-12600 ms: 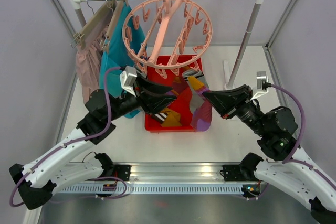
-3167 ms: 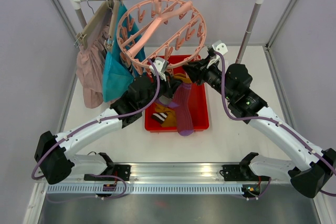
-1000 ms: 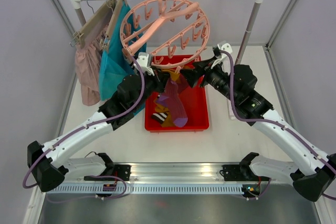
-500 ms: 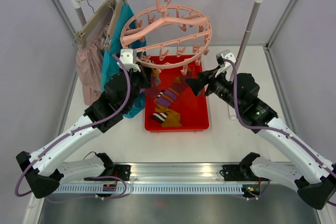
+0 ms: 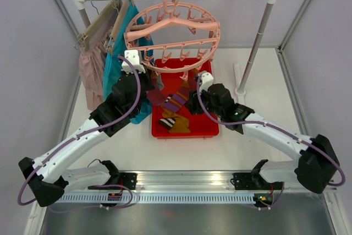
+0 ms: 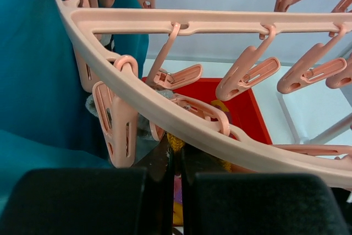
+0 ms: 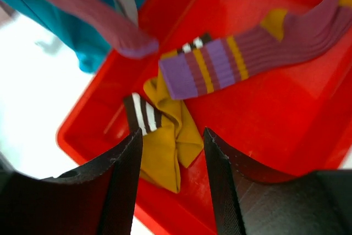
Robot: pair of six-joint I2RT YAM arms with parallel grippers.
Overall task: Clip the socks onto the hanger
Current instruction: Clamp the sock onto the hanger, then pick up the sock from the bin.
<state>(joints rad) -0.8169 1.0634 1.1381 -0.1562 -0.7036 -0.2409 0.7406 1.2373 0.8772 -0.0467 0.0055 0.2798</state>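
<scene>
Risks shaking the plum sock [image 7: 99, 12] loose from under the near rim of the hanger [image 6: 148, 100], or snagging a clip, by drawing the left gripper [image 6: 175, 174] back hastily. Reaches up beneath the ring, pads pinched to a slit, contents unclear. Hovers low over the tray [image 7: 286, 108] with the right gripper [image 7: 173, 136] spread above the mustard sock [image 7: 168, 158].

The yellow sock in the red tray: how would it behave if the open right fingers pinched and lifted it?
Probably floppy: the yellow sock lies crumpled in the red tray, so it should sag from the fingers. Likely light, being thin fabric. It may drag the black-and-white striped fabric lying against it along.
</scene>
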